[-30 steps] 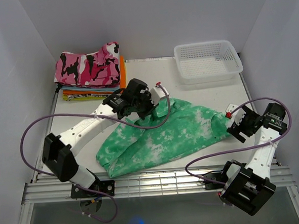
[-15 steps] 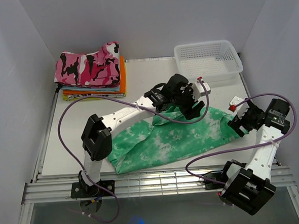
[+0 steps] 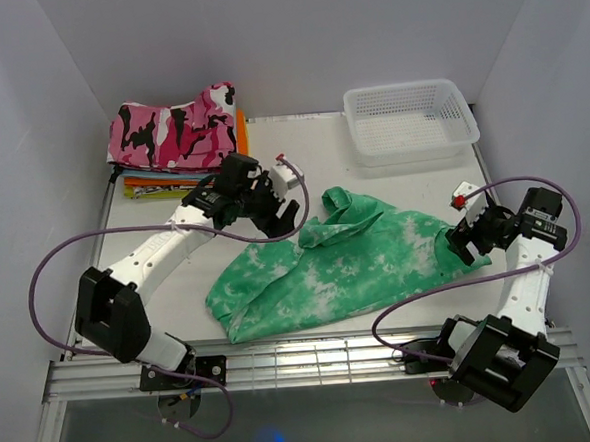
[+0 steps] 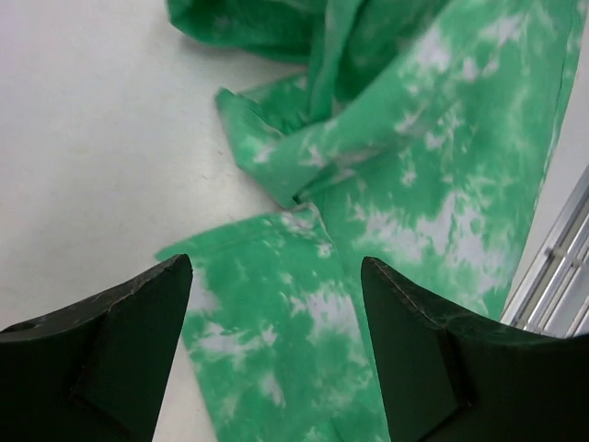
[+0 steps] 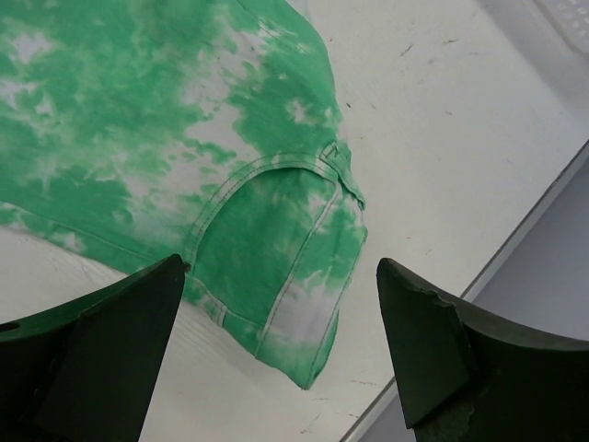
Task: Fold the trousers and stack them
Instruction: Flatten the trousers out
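**Trousers loose on desk, both jaws wide**

The trousers (image 3: 348,263) are being left crumpled across the near half of the desk (image 3: 311,150), with one part folded over near the middle. The right gripper (image 5: 279,267) is being held above their seamed right end, jaws wide and empty. The left gripper (image 4: 274,267) is being held over the folded part, jaws wide, gripping nothing. Farther back, a camouflage garment (image 3: 174,128) is lying on a stack at left, and a basket (image 3: 409,119) is standing at right.

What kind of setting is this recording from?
Probably a lab cell for garment folding: white walls box in the table, two robot arms stand at its near edge, with trousers, stacked folded clothes and a basket on it.
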{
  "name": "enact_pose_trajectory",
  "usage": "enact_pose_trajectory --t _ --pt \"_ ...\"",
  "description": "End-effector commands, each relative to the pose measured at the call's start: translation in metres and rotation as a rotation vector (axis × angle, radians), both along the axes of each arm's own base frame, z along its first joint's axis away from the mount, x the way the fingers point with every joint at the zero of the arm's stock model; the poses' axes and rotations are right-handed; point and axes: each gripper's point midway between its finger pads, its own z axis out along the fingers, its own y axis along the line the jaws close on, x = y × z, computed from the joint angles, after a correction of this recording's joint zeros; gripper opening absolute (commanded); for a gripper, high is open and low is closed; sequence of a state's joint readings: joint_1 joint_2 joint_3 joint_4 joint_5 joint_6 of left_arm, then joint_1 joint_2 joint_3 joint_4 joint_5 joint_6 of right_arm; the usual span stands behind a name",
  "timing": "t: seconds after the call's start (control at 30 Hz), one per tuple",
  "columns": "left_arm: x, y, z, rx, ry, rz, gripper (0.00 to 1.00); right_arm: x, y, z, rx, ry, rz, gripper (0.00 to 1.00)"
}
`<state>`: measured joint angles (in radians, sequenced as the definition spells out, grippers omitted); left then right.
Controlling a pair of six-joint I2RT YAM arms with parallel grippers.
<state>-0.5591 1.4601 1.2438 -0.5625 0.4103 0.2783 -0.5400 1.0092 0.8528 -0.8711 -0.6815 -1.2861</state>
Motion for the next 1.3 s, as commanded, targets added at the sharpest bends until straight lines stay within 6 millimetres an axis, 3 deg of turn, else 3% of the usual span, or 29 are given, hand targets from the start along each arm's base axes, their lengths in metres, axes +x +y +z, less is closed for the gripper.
enact_pose_trajectory --t 0.0,0.07,0.1,0.2,0.23,0.43,0.6,0.7,0.77,0.8,0.87,0.9,0.93,1.0,1.1,1.27 --pt "-0.014 -0.007 -0.052 0.071 0.079 -0.09 0.84 0.019 0.005 0.005 0.094 0.001 -0.051 0.9" --pt "-0.007 -0.017 -0.058 0.048 0.086 -0.098 0.84 0.029 0.004 0.006 0.135 0.017 -0.106 0.9" --pt "-0.003 -0.021 -0.071 0.053 0.117 -0.097 0.84 0.034 0.009 0.0 0.155 0.048 -0.111 0.9" --pt "0.007 -0.031 -0.08 0.05 0.124 -0.105 0.83 0.048 0.011 -0.009 0.21 0.115 -0.191 0.9" --pt "0.011 -0.032 -0.091 0.065 0.14 -0.099 0.81 0.05 0.011 -0.013 0.221 0.14 -0.215 0.9" --pt "0.03 -0.051 -0.095 0.027 0.169 -0.086 0.7 0.067 0.011 -0.039 0.314 0.289 -0.344 0.9" --pt "0.036 -0.064 -0.088 -0.027 0.179 -0.087 0.44 0.067 0.009 -0.063 0.323 0.383 -0.376 1.0" --pt "0.037 -0.068 -0.081 -0.049 0.178 -0.092 0.28 0.068 0.01 -0.068 0.346 0.413 -0.387 0.83" --pt "0.037 -0.067 -0.076 -0.049 0.169 -0.094 0.11 0.069 0.013 -0.069 0.367 0.436 -0.388 0.73" --pt "0.039 -0.064 -0.066 -0.052 0.145 -0.082 0.01 0.069 0.015 -0.068 0.381 0.442 -0.379 0.6" --pt "0.041 -0.057 -0.054 -0.062 0.134 -0.063 0.0 0.066 0.018 -0.068 0.39 0.478 -0.356 0.39" --pt "0.044 -0.049 -0.039 -0.075 0.11 -0.045 0.0 0.064 0.02 -0.068 0.394 0.491 -0.346 0.14" --pt "0.043 -0.04 -0.036 -0.059 0.115 -0.021 0.0 0.061 0.02 -0.068 0.392 0.508 -0.349 0.08" --pt "0.047 -0.022 -0.013 -0.055 0.07 0.016 0.0 0.058 0.018 -0.066 0.384 0.498 -0.346 0.08" --pt "0.044 0.007 0.004 0.037 0.006 0.051 0.0 0.055 0.012 -0.055 0.369 0.446 -0.35 0.08" --pt "0.034 0.074 0.044 0.274 -0.165 0.16 0.0 0.045 0.007 -0.037 0.303 0.344 -0.332 0.08"
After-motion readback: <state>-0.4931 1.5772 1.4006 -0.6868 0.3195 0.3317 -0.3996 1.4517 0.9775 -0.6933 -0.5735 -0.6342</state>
